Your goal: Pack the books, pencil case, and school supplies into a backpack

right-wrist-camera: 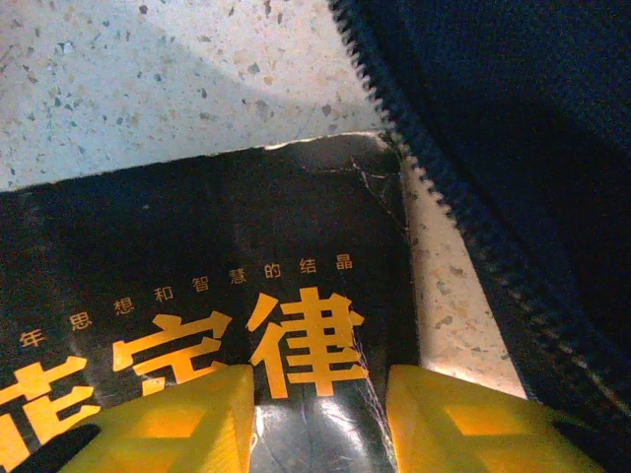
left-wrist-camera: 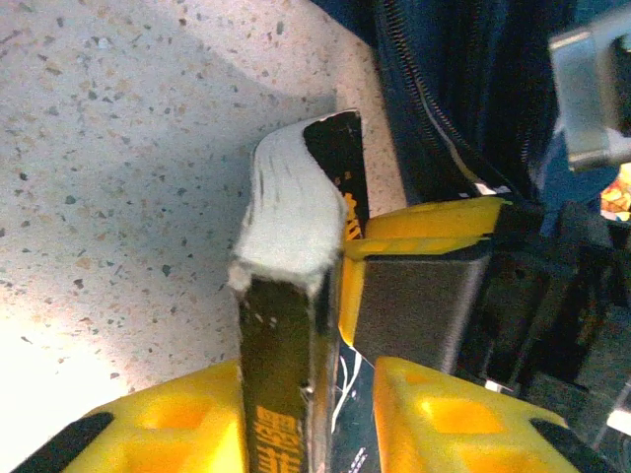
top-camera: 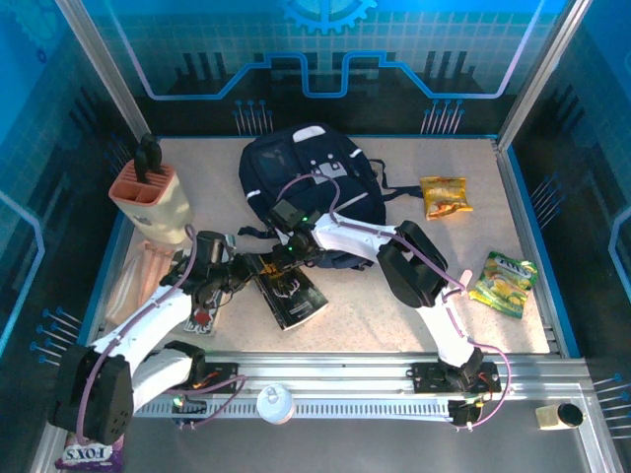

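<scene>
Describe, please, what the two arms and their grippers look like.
The left arm and right arm both have white links joined by bulky black joints, with thin lilac cables looping along them. The left gripper and right gripper each carry two blocky yellow fingers with moulded recesses. One finger face bears a flat black pad.

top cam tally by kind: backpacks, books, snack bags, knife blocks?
backpack: 1
books: 2
snack bags: 2 (yellow bag, green bag)
knife block: 1
total: 6
</scene>
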Available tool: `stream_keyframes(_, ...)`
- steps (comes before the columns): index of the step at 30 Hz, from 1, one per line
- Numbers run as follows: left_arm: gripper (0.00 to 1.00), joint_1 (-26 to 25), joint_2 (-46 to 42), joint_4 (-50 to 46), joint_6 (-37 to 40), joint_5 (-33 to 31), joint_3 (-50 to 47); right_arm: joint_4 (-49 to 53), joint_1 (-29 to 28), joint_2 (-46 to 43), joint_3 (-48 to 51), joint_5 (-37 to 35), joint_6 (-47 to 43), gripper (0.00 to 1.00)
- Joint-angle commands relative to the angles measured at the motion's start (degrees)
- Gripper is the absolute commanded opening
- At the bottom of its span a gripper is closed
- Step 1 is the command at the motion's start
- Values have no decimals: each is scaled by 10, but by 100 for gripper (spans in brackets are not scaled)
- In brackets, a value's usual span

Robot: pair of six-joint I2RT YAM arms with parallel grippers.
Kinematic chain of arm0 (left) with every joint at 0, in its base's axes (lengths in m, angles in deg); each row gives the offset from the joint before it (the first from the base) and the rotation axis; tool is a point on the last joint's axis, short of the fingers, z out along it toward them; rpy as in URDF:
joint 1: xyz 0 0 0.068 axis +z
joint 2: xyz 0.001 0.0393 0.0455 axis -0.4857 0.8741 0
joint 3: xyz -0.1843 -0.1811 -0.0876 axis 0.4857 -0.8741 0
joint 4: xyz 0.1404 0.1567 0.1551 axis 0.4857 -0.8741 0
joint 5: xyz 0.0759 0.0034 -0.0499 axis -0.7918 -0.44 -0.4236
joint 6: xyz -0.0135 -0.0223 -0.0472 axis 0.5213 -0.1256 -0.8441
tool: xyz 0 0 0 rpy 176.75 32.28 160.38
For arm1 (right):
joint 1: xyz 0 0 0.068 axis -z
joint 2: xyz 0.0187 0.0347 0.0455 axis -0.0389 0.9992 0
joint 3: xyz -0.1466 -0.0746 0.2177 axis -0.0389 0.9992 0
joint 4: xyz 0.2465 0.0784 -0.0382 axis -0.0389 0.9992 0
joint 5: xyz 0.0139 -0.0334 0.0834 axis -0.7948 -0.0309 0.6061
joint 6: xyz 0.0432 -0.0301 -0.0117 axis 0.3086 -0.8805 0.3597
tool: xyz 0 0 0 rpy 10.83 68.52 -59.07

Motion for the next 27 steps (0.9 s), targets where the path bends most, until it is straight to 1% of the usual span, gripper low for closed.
stream_keyframes(1,29,-9,10,36,-15,5,3,-3,1,27,31,16,6,40)
stream_keyframes(5,11,-8,-4,-41,-17,-78,24,-18,1,-9,28,34,7,41)
stream_keyframes(9,0,-7,-40,-97,-12,-134,55,-47,7,-69,36,54,16,43)
stream_keyframes(14,0,-6,-80,-171,9,-188,129,-133,36,-177,104,79,52,49)
stream_keyframes(18,0,-4,-76,-178,23,-199,201,-219,75,-264,189,105,99,57)
stream_keyframes(22,0,-3,-37,-141,19,-192,279,-293,129,-338,270,124,160,66)
stream_keyframes(27,0,-3,18,-38,-26,-166,339,-381,199,-409,364,159,244,76)
